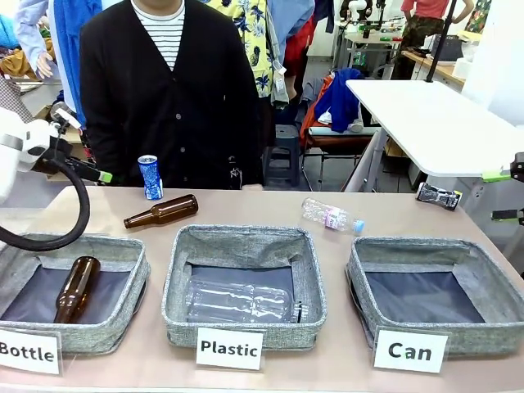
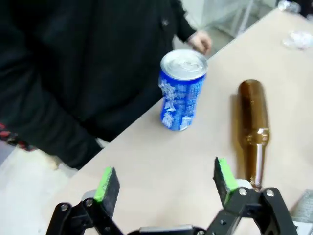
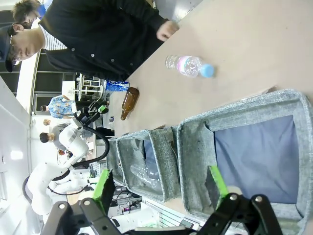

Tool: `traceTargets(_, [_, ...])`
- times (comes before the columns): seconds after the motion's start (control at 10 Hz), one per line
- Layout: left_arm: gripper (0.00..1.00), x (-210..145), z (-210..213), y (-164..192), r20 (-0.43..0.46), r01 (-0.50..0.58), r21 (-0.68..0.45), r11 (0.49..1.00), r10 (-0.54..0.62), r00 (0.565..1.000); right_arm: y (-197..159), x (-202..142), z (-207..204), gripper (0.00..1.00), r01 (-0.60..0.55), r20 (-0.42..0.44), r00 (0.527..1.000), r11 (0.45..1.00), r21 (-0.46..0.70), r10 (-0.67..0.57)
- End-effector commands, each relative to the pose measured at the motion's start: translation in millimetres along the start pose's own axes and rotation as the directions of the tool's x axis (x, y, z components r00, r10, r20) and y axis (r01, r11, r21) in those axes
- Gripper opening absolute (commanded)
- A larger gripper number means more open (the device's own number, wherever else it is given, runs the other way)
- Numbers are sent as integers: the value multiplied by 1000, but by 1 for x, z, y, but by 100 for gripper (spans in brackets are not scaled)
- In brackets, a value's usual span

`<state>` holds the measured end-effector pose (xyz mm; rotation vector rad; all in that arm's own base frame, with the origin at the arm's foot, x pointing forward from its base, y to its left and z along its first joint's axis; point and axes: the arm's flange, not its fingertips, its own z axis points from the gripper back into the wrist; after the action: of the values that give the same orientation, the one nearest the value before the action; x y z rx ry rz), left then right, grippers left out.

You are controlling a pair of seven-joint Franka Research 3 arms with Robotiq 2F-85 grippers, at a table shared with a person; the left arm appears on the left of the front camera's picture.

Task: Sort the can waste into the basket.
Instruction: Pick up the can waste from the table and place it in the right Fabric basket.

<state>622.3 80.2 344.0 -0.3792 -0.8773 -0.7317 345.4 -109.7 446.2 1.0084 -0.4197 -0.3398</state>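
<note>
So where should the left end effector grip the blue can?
Likely mid-height on the round wall of the blue can, coming level from the robot's side: it stands upright, the brown bottle lies apart, and the open left end effector faces it.

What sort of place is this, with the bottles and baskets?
Probably a robotics lab or test room set up for waste sorting: a white robot arm at the table, the Bottle basket, Plastic basket and Can basket with printed cards, and a white worktable behind the person.
</note>
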Motion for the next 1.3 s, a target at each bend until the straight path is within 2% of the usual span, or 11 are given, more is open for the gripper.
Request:
traceTargets(0.0, [100,4,-13,4,70,137,-160,978,-127,989,-1,2,-2,100,-14,14,1000,1000,26,14])
traceTargets(0.3, [100,0,-29,20,68,105,-226,969,-92,993,-1,2,-2,100,-14,14,1000,1000,26,14])
traceTargets(0.6, [100,3,-70,30,114,111,-243,964,-85,990,-1,2,-2,100,-14,14,1000,1000,26,14])
traceTargets(0.8, [100,7,-99,36,106,81,-244,967,-56,993,-1,2,-2,100,-14,14,1000,1000,26,14])
traceTargets(1.2, [100,17,-130,34,132,88,-304,949,-49,990,-1,2,-2,100,-14,14,1000,1000,26,14])
